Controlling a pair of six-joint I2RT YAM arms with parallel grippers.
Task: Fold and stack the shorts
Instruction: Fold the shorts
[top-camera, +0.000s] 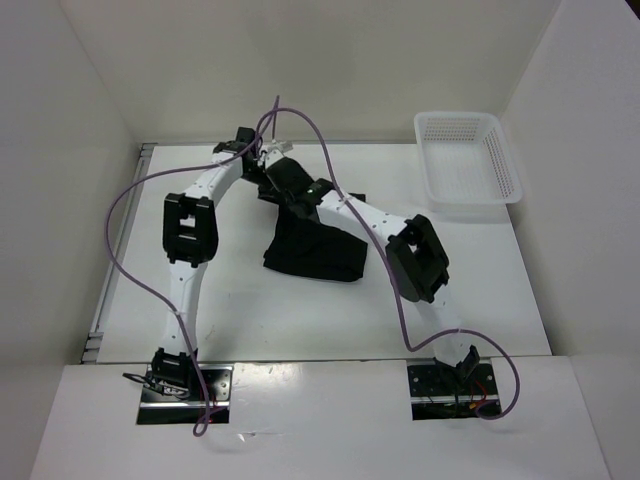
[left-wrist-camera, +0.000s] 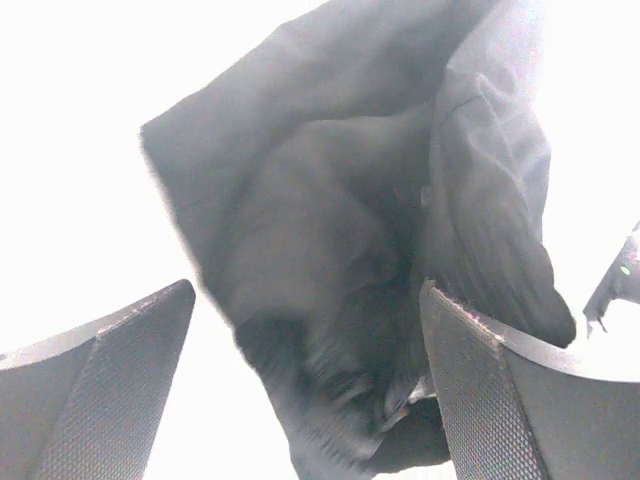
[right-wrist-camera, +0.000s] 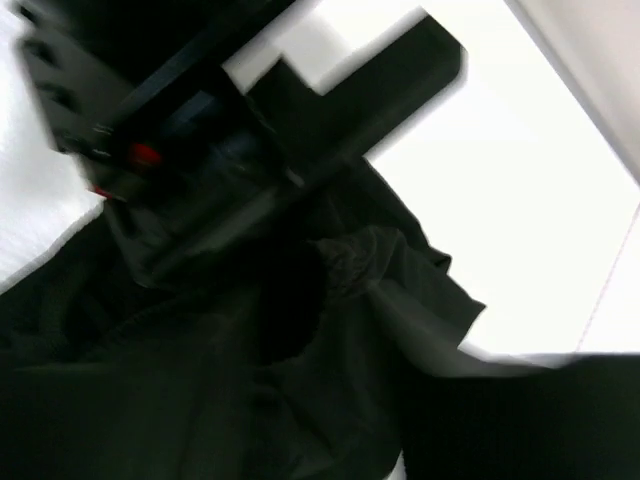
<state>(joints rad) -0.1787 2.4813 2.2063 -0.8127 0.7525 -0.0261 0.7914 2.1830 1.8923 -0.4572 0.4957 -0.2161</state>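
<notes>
The black shorts (top-camera: 315, 250) lie crumpled on the white table at the centre, with one end drawn up toward the far left. My right gripper (top-camera: 290, 185) is at that raised end. In the right wrist view black fabric (right-wrist-camera: 380, 330) fills the lower part of the frame and covers the fingers, bunched as if pinched. My left gripper (top-camera: 268, 158) is just beyond it, open. Its two fingers (left-wrist-camera: 100, 390) stand wide apart with the shorts (left-wrist-camera: 330, 220) hanging in front of them, untouched. The left gripper's body also shows in the right wrist view (right-wrist-camera: 150, 120).
A white mesh basket (top-camera: 470, 205) stands at the far right corner of the table, with nothing in it. White walls close in the table on the left, back and right. Purple cables loop over both arms.
</notes>
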